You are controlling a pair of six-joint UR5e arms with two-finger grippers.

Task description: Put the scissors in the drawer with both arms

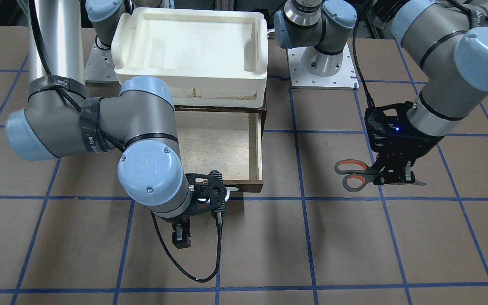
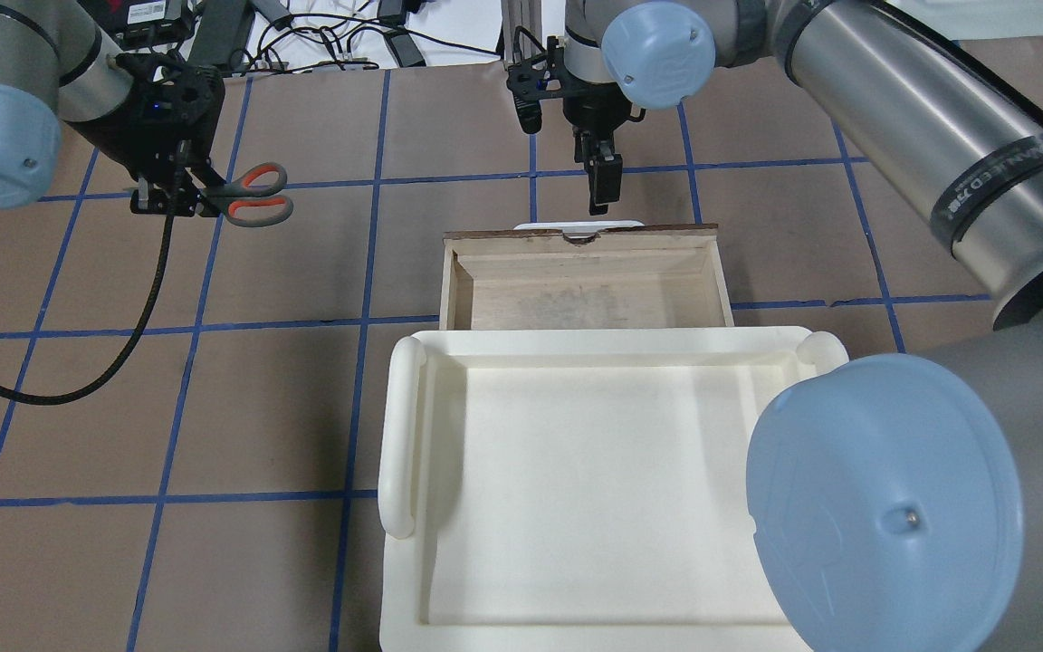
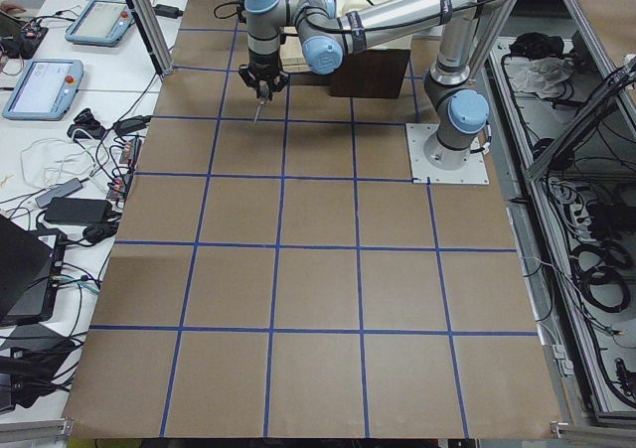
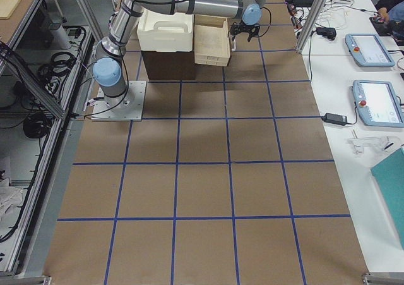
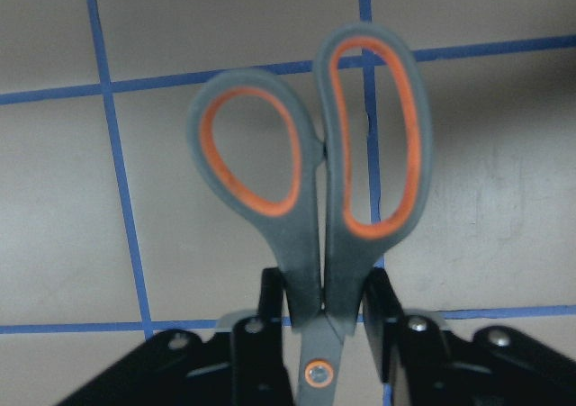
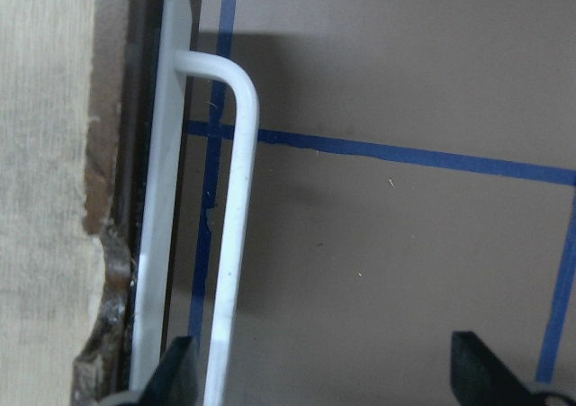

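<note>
While the left black two-finger gripper (image 1: 392, 180) (image 2: 168, 204) (image 5: 324, 298) is clenched on the small scissors with dark grey blades and orange-lined grey loops (image 1: 367, 173) (image 2: 254, 195) (image 5: 306, 262), the grip sits at the shanks just by the pivot screw. The loops stick out past the fingers, pointing toward the drawer's side. The blades are closed. The scissors are well apart from the drawer, over the brown paper-covered table with blue tape grid (image 1: 333, 245); they do not touch it.

The dark brown wooden drawer with pale plywood inside (image 1: 256, 144) (image 2: 458, 290) is pulled out from under the white plastic tray (image 1: 119, 42) (image 2: 399, 435).

The right black gripper (image 1: 182, 237) (image 2: 605, 186) (image 6: 328, 374) is just in front of the drawer's white bar handle (image 1: 231, 190) (image 2: 576, 224) (image 6: 238, 199), fingers spread and holding nothing. In the right wrist view the bar runs close beside one finger (image 6: 175, 374), not pinched.
</note>
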